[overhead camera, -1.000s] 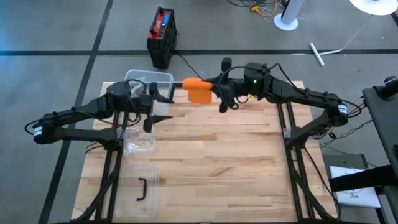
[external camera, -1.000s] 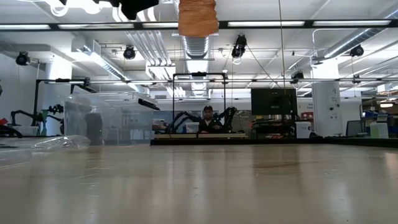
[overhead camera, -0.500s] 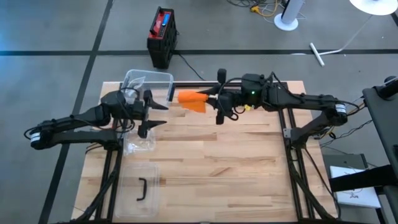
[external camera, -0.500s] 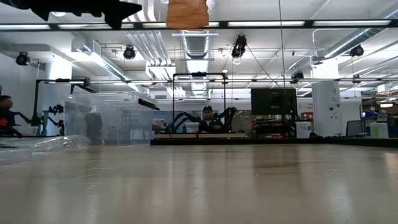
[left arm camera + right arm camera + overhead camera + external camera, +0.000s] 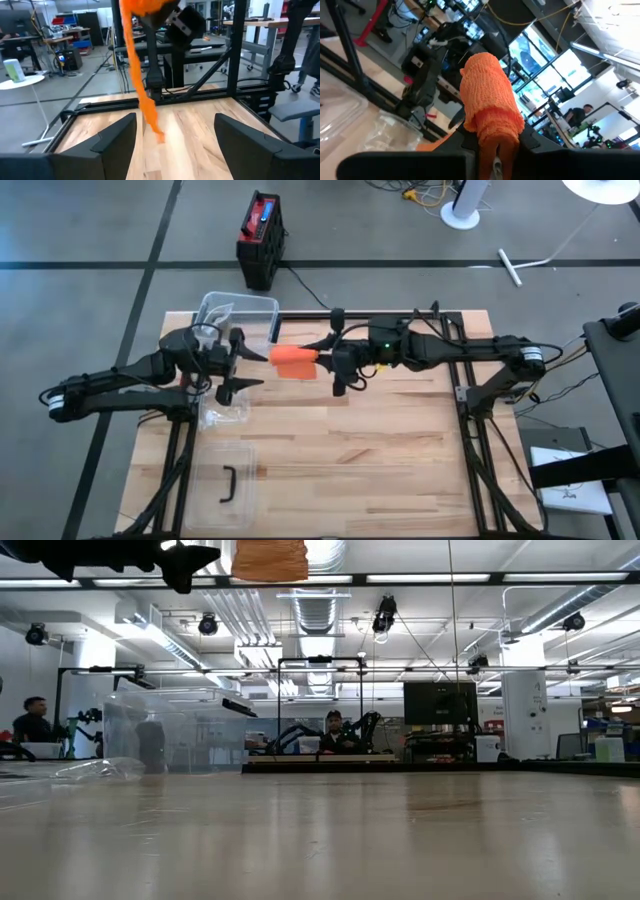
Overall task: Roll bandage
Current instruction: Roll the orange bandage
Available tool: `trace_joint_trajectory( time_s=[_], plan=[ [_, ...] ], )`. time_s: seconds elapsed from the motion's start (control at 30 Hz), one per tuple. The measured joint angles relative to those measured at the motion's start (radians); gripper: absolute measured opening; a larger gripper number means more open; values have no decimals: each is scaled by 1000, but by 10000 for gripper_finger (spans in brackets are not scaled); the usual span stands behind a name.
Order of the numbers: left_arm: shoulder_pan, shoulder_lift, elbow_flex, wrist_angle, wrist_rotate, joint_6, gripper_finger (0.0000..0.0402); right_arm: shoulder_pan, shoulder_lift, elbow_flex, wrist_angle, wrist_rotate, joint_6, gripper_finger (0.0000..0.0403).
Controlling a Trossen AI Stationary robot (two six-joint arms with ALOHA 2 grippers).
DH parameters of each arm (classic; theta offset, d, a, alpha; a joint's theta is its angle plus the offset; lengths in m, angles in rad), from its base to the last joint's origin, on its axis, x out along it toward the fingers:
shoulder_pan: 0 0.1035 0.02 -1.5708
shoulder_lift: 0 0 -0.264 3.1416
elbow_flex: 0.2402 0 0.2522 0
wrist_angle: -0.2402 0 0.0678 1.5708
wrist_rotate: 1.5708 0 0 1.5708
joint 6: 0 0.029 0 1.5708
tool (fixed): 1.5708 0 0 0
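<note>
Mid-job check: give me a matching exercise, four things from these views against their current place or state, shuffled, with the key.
Things:
1. orange bandage roll
2. left gripper
3. clear plastic lid with a dark handle
4. black and red case

Places or states:
A. on the floor beyond the table
B. open, empty, facing the roll
C. held above the table by the right gripper
D. flat on the table's near left corner

Pairs: 1-C, 2-B, 3-D, 4-A

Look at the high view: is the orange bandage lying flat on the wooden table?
No. The orange bandage is held in the air by the right claw, with a loose tail hanging down, as the left wrist view shows.
</note>
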Motion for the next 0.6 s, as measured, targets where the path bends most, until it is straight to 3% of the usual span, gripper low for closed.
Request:
trace_joint_trajectory(
  time_s=[0.6],
  plan=[
    [0,-22,-20,56,4,47,207,2,83,-46,24,-2,30,43]
  ],
)
